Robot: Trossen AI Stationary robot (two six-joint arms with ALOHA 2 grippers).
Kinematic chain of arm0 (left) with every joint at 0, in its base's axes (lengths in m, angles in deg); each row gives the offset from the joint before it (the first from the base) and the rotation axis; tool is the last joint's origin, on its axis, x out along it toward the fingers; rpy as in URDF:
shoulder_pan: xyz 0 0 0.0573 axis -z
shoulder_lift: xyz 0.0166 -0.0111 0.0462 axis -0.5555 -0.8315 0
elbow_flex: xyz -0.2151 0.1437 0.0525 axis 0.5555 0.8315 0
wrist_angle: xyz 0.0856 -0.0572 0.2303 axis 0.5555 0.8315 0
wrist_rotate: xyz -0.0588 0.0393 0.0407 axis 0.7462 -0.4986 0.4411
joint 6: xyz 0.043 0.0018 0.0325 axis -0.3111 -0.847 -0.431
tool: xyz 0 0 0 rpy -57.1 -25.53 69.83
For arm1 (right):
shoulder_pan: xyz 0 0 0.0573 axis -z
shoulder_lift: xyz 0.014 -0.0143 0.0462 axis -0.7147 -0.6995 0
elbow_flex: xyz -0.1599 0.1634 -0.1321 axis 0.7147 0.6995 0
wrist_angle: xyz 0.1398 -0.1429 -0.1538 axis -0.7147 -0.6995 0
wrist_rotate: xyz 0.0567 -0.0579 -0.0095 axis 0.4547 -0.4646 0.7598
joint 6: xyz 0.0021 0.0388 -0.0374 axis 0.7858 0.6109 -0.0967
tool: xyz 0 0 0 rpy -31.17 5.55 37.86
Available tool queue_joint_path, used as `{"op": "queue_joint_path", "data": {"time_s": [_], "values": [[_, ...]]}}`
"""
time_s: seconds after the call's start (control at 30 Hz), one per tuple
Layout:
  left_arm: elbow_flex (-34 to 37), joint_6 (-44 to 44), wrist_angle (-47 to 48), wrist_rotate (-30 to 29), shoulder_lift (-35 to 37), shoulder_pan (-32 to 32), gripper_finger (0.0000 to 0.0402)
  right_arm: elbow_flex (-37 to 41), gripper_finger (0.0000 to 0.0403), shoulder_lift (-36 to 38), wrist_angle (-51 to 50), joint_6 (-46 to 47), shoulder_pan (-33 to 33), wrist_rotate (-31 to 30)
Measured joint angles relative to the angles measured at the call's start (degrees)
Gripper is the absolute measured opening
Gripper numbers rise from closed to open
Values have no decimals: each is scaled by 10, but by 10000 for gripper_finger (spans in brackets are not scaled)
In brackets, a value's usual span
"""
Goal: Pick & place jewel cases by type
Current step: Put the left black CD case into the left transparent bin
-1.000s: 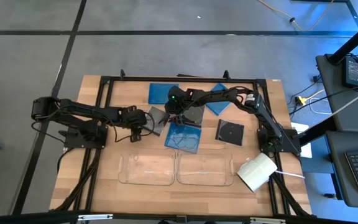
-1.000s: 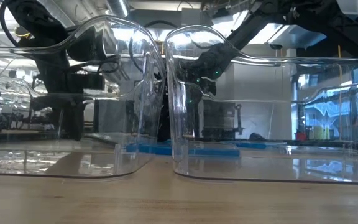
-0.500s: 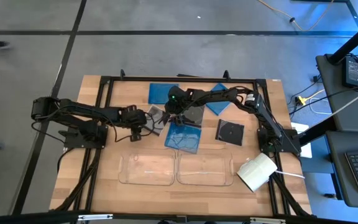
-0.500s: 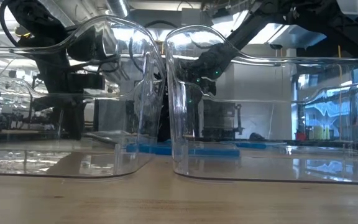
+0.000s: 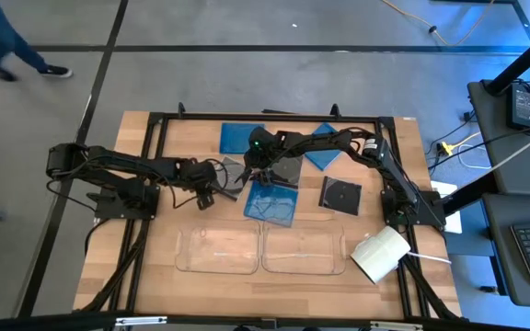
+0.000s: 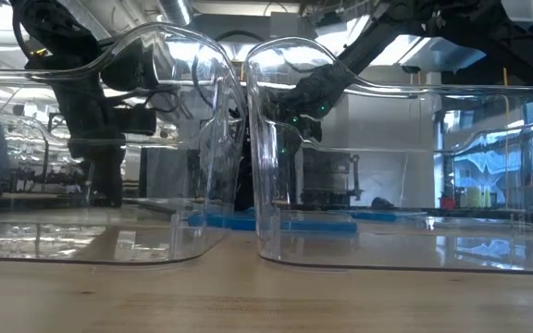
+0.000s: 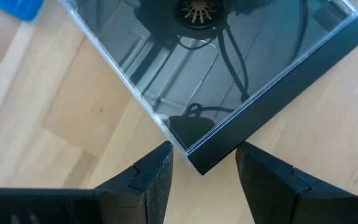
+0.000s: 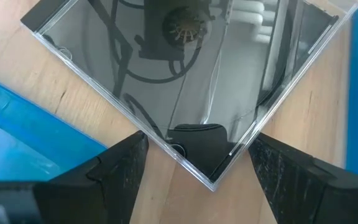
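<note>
Black square plastic jewel case (image 7: 229,68) corner-on between left gripper (image 7: 204,171) fingers, apart, unclamped; right gripper (image 8: 194,168) likewise spread.

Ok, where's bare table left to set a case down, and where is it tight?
Bare wood lies left of the left clear tray, and between the lone black case and the right clear tray. It is crowded mid-table: both grippers, left and right, sit among the grey cases and blue cases.
</note>
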Motion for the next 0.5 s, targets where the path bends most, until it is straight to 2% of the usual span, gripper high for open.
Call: {"op": "queue_joint_path", "data": {"time_s": [0.23,0.5], "values": [[0,51,-4,10,0,0,171,0,284,0,1,0,0,9],[0,137,-6,52,0,-23,166,0,284,0,1,1,0,11]]}}
